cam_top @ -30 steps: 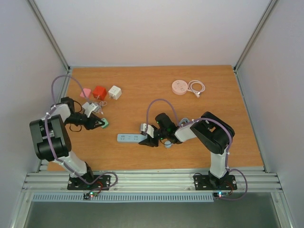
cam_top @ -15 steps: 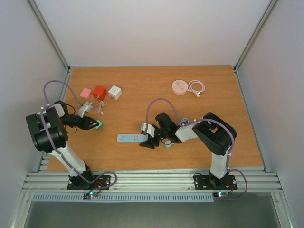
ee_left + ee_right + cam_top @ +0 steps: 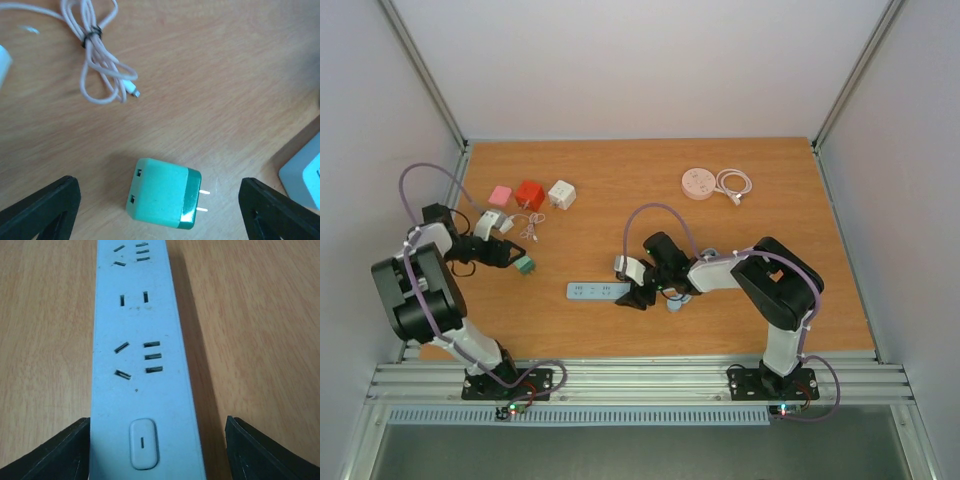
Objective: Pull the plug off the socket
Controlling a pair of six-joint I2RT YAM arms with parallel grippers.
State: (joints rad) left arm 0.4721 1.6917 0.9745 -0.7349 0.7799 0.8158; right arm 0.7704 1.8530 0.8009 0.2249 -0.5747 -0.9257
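Left gripper [image 3: 157,186]: jaws stand wide apart, holding nothing. The green plug [image 3: 162,200] lies on its side on the wooden table [image 3: 240,75] between the two fingers [image 3: 45,207], clear of both. Its two metal prongs point toward the pale blue power strip [image 3: 305,172], whose corner shows at the right edge of the left wrist view, apart from the plug. A bundled white cable [image 3: 102,65] lies on the table beyond the plug.

Right gripper [image 3: 159,450]: jaws open, gripping nothing. They straddle the switch end of the power strip [image 3: 132,340]; the right finger stands clear of the strip, and contact at the left finger cannot be determined. The rocker switch [image 3: 142,443] sits between the fingers.

Top view: the plug [image 3: 524,265] rests left of the strip [image 3: 598,290]. A pink charger cube [image 3: 500,195], a red one [image 3: 529,193] and a white one [image 3: 561,193] stand in a row farther back. A round pink socket hub [image 3: 698,184] and a coiled white cable [image 3: 734,184] lie at the far right
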